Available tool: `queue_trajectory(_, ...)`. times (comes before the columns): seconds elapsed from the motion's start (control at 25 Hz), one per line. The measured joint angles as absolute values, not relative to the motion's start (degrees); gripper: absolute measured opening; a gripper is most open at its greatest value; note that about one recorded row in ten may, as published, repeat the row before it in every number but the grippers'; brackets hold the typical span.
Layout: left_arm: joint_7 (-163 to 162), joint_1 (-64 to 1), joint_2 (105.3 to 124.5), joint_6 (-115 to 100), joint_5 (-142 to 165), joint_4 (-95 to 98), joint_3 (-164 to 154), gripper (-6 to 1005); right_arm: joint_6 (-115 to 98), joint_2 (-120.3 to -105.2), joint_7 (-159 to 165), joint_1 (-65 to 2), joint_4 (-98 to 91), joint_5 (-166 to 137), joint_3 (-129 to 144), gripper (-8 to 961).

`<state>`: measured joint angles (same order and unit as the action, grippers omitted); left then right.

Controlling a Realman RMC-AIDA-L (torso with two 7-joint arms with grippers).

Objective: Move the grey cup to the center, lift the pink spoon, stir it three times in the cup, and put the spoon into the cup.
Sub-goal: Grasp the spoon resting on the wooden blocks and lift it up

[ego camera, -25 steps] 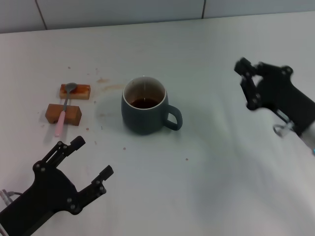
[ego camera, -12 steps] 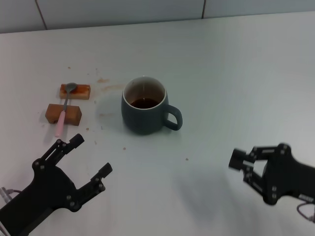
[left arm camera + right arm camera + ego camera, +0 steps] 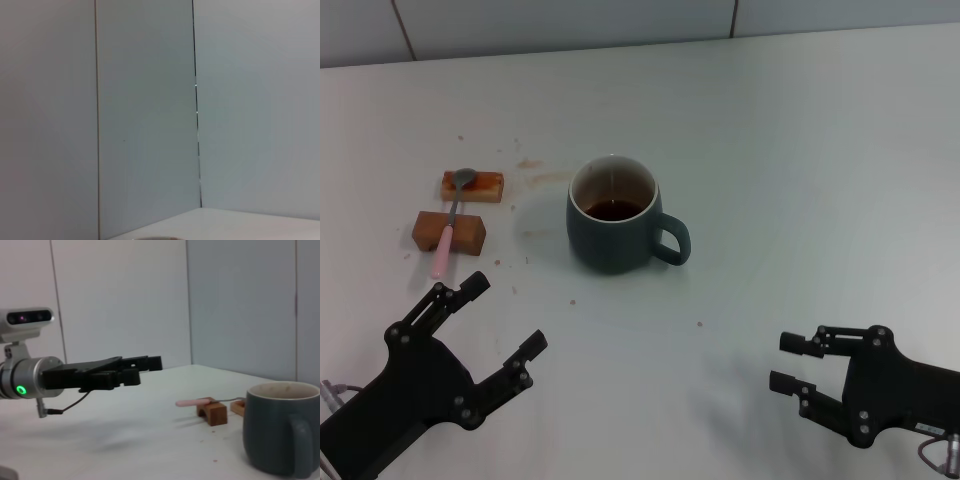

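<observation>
My cup (image 3: 613, 213) sits mid-table, so I judge lifting the spoon (image 3: 450, 222) off its wooden blocks (image 3: 449, 231) comes next; my left gripper (image 3: 500, 327) hovers wide open and my right gripper partly open, both empty.

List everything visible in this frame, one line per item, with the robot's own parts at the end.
grey cup: one, dark blue-grey with pale inside, holding brown liquid, mid-table, handle toward the robot's right.
pink spoon: one, grey bowl and pink handle, resting across both blocks, left of the cup.
wooden blocks: two, brown, left of the cup.
table: one, white, with small brown specks near the cup.
left pincer: one, black, open, near left.
right pincer: one, black, open, near right.
</observation>
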<state>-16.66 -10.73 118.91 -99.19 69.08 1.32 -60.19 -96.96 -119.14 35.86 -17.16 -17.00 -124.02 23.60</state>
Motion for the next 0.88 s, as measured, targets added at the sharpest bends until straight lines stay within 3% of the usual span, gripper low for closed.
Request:
queue_trajectory(0.36, -16.7, -10.63, 118.94, -99.14, 69.08, 1.32, -60.21, 829, -96.14, -119.15, 35.42, -17.46, -17.06, -124.06, 23.9, 595)
queue_trajectory(0.88, -16.7, -10.7, 119.07, -99.22, 69.08, 1.32, -60.12, 829, -94.56, -119.09, 35.9, -17.59, -17.05, -124.32, 25.29, 639)
